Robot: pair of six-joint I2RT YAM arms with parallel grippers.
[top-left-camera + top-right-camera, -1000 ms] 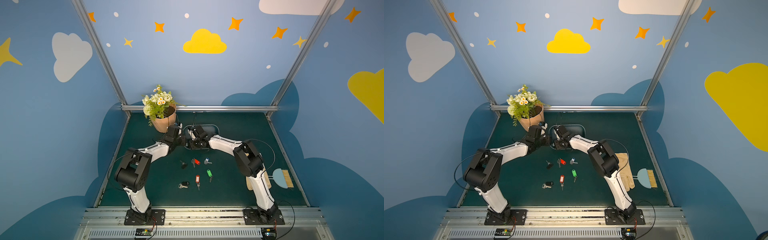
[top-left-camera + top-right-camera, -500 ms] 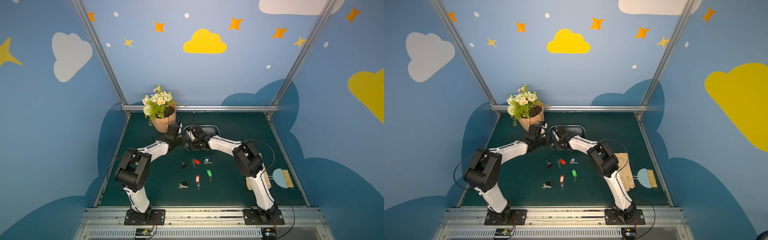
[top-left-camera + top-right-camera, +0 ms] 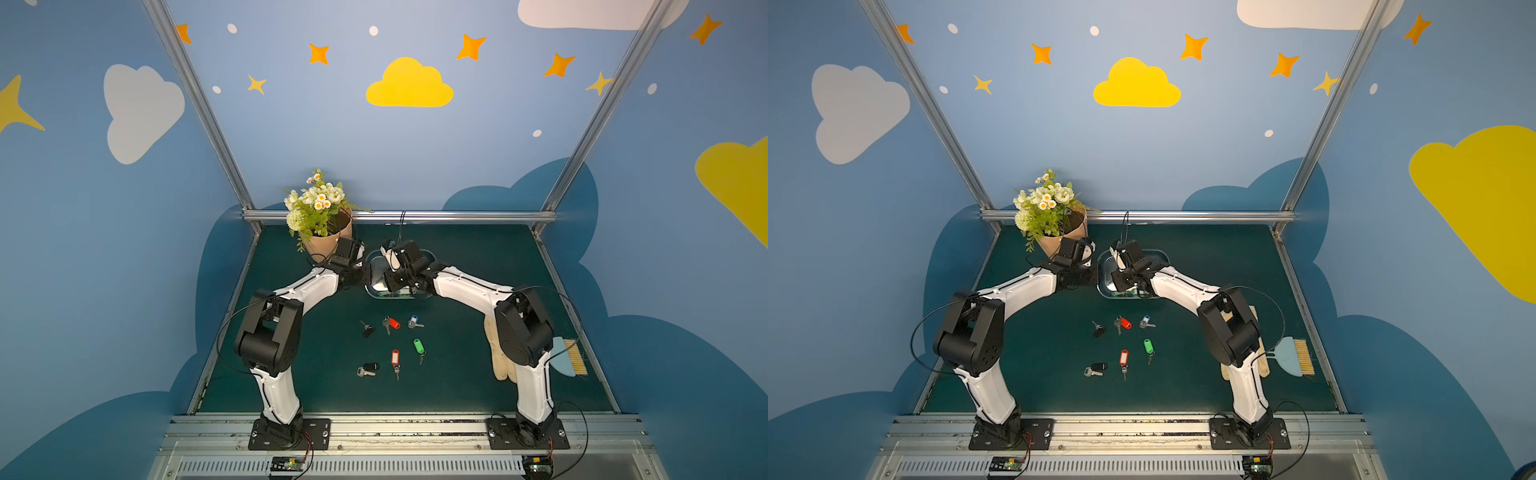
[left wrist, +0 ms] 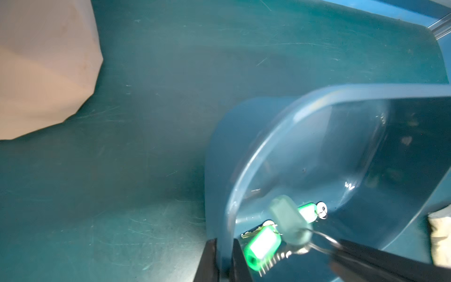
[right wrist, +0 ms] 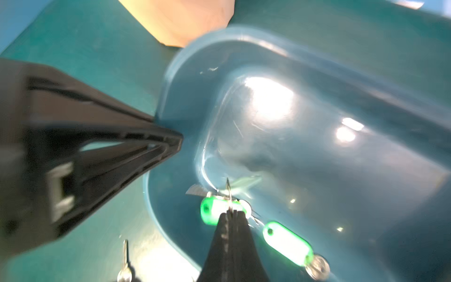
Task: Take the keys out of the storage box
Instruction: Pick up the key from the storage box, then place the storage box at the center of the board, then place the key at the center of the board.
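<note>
The left tool (image 4: 224,245) clamps the storage box (image 4: 288,117) wall, near a flowerpot (image 4: 44,68). The right tool (image 5: 230,214) is pinched shut on a ring of the keys (image 5: 288,244) inside the box (two green tags show); six more lie on the counter (image 3: 457,374).

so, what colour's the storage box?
Blue-grey, glossy storage box; shows best in the right wrist view.

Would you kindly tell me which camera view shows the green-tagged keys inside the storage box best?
The right wrist view: both green-tagged keys show nearly whole on the floor of the storage box. The left wrist view shows them partly behind a pale-tagged key hanging in front. In both top views the right arm mostly hides them.
</note>
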